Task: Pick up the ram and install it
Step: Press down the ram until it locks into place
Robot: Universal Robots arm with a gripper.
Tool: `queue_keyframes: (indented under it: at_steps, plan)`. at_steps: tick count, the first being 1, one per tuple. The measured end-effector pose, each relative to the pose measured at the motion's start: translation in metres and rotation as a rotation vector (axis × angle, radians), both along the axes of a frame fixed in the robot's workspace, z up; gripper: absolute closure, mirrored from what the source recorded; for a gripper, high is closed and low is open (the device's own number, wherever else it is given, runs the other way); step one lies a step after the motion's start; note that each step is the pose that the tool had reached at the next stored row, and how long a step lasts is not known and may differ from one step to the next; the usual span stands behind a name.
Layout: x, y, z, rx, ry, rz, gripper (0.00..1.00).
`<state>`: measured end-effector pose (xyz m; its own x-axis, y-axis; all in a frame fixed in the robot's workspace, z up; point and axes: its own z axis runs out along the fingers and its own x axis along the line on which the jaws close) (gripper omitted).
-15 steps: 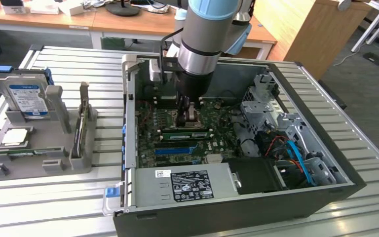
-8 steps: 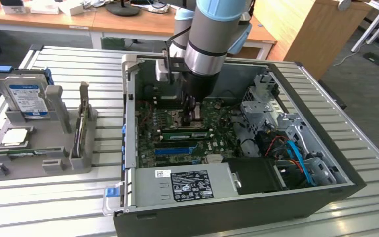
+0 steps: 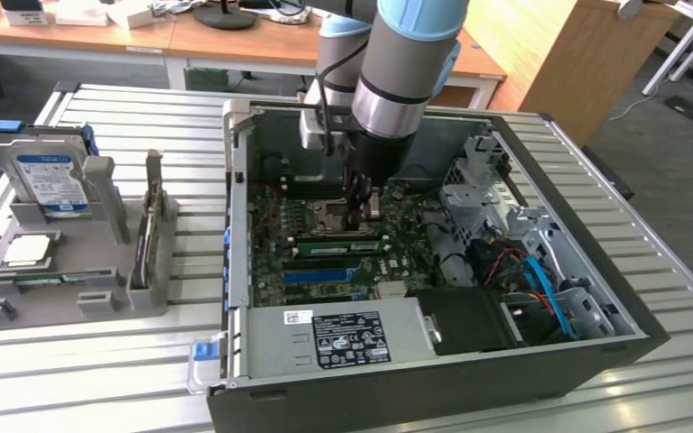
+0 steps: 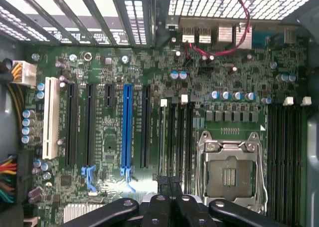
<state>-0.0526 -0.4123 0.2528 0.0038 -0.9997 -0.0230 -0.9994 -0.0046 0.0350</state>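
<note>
The ram (image 4: 162,142) shows as a thin grey-green strip seen edge-on, lying along the first memory slot beside the empty CPU socket (image 4: 229,174). It looks level with the board, as if standing in that slot. My gripper (image 4: 170,199) hangs inside the open computer case over one end of this strip, its dark fingers (image 4: 157,207) pressed together. Whether they touch the ram I cannot tell. In the exterior view my gripper (image 3: 364,215) points straight down at the motherboard next to the socket (image 3: 329,216), with a green strip (image 3: 337,245) in the slots just in front.
The case wall (image 3: 443,388) rings the motherboard, with a power supply (image 3: 346,338) at the front and a drive cage with cables (image 3: 527,262) on the exterior view's right. A grey holder (image 3: 69,307) outside carries a blue-labelled hard drive (image 3: 51,176), a silver CPU chip (image 3: 28,251) and an upright thin stick (image 3: 151,216).
</note>
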Motion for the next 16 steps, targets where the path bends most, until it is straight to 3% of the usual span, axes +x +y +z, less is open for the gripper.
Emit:
queue_keyframes:
  at_steps: [16]
  plan:
    - [0.0032,0.0000,0.0000,0.0000,0.0001,0.000,0.89]
